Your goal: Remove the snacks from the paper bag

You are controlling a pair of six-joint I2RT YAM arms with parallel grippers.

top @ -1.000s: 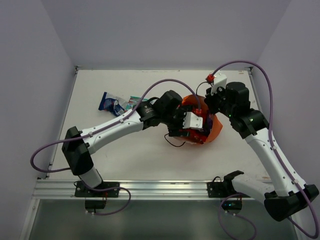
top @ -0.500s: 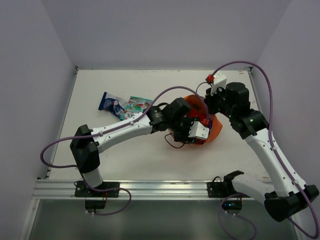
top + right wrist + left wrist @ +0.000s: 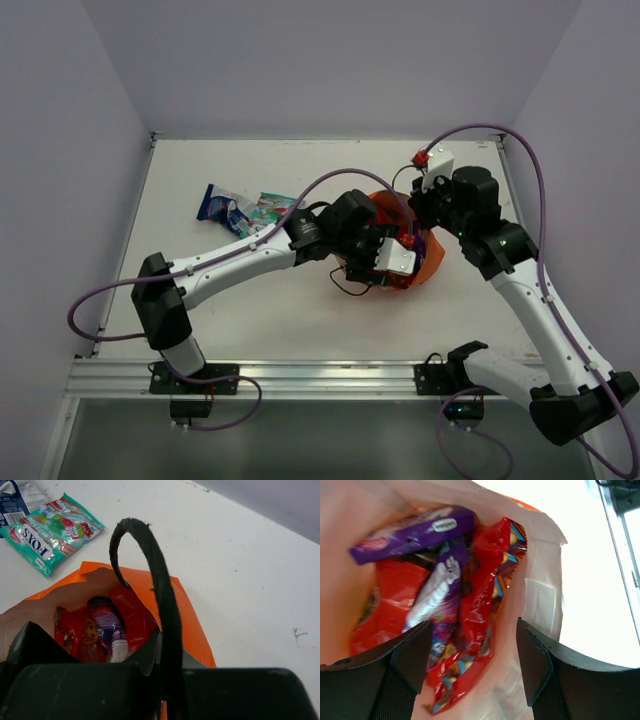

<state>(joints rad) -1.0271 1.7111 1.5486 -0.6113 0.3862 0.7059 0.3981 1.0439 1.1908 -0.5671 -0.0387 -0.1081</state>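
While the left hand [image 3: 472, 630] hung at the mouth of the bag [image 3: 186, 614], its fingers [image 3: 407, 655] stood wide apart and gripped nothing. Between them the pale inside of the bag showed four packets packed close. A purple bar [image 3: 415, 532] lay across the top, with a purplish packet [image 3: 442, 592] bearing a white patch below it. A red packet [image 3: 387, 607] sat to the left and a long red packet [image 3: 487, 580] to the right. The right hand [image 3: 424, 205] was at the bag's far edge, and the dark cord handle [image 3: 150, 575] looped up and ran down between its fingers, so it appeared closed on the cord. The bag sat on the tabletop [image 3: 300, 320] between the two arms. Well to its left, out of the bag, a teal packet [image 3: 50, 530] lay flat just beside a blue packet [image 3: 216, 204].
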